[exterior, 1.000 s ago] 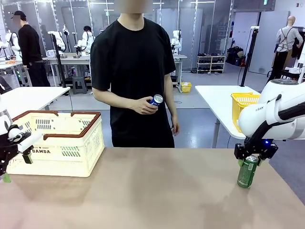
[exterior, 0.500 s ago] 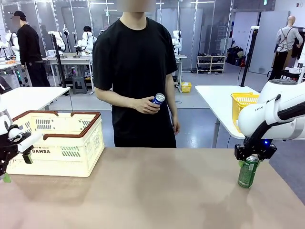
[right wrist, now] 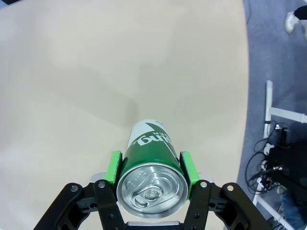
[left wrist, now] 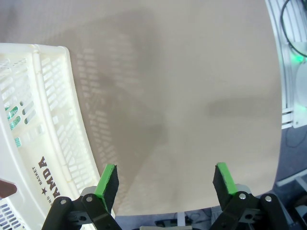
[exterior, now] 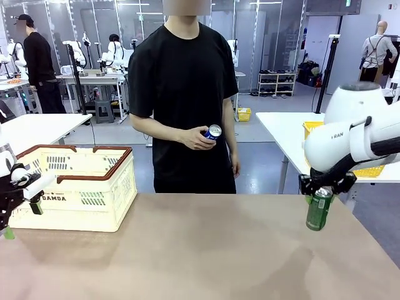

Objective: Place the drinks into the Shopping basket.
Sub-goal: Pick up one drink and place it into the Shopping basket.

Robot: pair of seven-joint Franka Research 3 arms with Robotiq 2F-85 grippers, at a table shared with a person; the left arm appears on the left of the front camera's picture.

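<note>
Right gripper (exterior: 320,191) (right wrist: 150,168): fingers clamped on the green can, one green pad on each side just under its silver top
Green can (exterior: 319,212) (right wrist: 149,143): at 3 o'clock in the front view, over the right part of the table, hanging from the gripper with a slight tilt; whether its base clears the surface cannot be told
Left gripper (exterior: 22,219) (left wrist: 165,178): fingers spread wide apart with nothing between them; the wrist view shows bare tabletop in the gap
Left gripper position: 9 o'clock in the front view, low at the table's left edge, just beside the near left corner of the Shopping basket
Shopping basket (exterior: 94,200) (left wrist: 53,143): cream lattice walls, brown rim and handles, upright on the table at 9 o'clock, well apart from the green can; its inside is mostly hidden
Table (exterior: 187,250): tan surface, bare between basket and can
Person: standing at 12 o'clock behind the far edge, in a black shirt
Person's hand (exterior: 197,139): holds a blue can at waist height, above and beyond the table
Blue can (exterior: 212,132): silver top tilted toward 1 o'clock, body largely covered by the hand
</note>
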